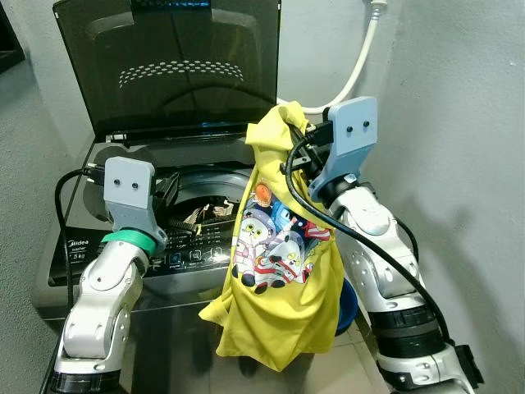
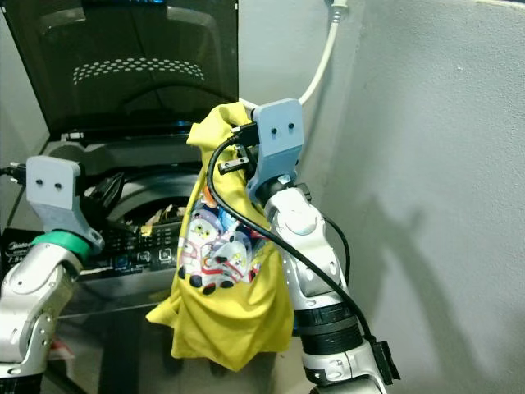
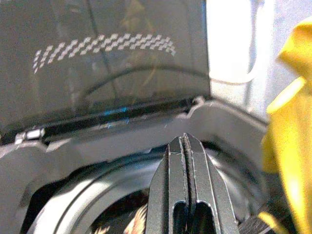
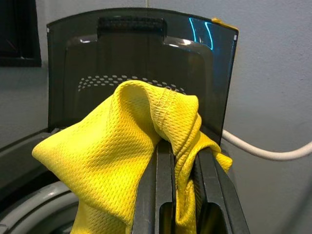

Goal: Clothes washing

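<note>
The yellow shirt (image 1: 279,279) hangs in front of the right half of the washing machine (image 1: 90,246), so the drum opening (image 1: 201,209) shows only on its left, and the clothes down in the drum are too dark and small to tell apart. At the top of the left eye view the raised lid (image 1: 180,66) is cut off by the frame edge, and the white hose (image 1: 357,70) runs out at the upper right. The right gripper (image 4: 178,161) has its fingertips buried in the bunched cloth, and the blue object (image 1: 348,305) at the lower right peeks from behind the shirt and arm, too hidden to name.
</note>
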You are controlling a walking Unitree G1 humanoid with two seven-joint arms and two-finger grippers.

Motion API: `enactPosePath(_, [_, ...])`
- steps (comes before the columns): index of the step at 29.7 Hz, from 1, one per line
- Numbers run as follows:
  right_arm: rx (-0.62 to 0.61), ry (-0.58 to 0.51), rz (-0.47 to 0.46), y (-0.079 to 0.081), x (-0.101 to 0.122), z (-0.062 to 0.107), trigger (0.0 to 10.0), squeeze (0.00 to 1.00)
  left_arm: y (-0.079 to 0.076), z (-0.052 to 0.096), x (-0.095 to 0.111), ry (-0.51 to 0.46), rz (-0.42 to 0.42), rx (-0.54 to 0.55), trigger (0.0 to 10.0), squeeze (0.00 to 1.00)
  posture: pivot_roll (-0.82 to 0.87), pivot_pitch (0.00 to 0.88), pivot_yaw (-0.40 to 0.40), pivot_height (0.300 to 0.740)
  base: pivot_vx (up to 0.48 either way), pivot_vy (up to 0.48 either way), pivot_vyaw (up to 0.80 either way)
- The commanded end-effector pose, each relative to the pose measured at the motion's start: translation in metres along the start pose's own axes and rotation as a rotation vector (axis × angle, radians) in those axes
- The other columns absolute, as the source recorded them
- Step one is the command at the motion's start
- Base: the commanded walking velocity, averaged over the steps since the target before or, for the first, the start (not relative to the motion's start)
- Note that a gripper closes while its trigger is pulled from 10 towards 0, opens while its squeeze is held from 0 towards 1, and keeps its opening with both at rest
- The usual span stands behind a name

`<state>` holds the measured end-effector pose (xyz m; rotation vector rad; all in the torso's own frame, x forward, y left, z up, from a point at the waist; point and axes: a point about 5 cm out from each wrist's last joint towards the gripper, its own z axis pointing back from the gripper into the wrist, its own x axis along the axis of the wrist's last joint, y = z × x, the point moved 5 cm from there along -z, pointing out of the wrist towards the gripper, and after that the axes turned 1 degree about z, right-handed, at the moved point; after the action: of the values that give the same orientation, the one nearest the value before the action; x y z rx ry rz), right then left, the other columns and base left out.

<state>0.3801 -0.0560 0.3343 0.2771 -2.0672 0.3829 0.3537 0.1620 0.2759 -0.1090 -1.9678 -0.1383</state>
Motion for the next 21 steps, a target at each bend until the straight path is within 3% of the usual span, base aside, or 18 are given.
enactPosePath(1, [0.016, -0.032, -0.014, 0.0052, 0.0093, -0.0011, 10.0, 0.00, 0.0001, 0.0018, 0.0024, -0.015, 0.008, 0.000, 10.0, 0.00, 0.01, 0.027, 0.071, 0.740, 0.337, 0.000, 0.00])
enactPosePath(16, [0.021, -0.030, -0.016, 0.0074, 0.0086, -0.0002, 10.0, 0.00, -0.0005, 0.0033, 0.0044, -0.025, 0.014, -0.013, 10.0, 0.00, 0.02, 0.026, 0.071, 0.740, 0.340, 0.000, 0.00])
enactPosePath(21, [0.020, -0.033, -0.019, 0.0070, 0.0094, -0.0002, 10.0, 0.00, -0.0017, 0.0036, 0.0042, -0.031, 0.041, -0.020, 10.0, 0.00, 0.02, 0.026, 0.072, 0.740, 0.000, 0.000, 0.00])
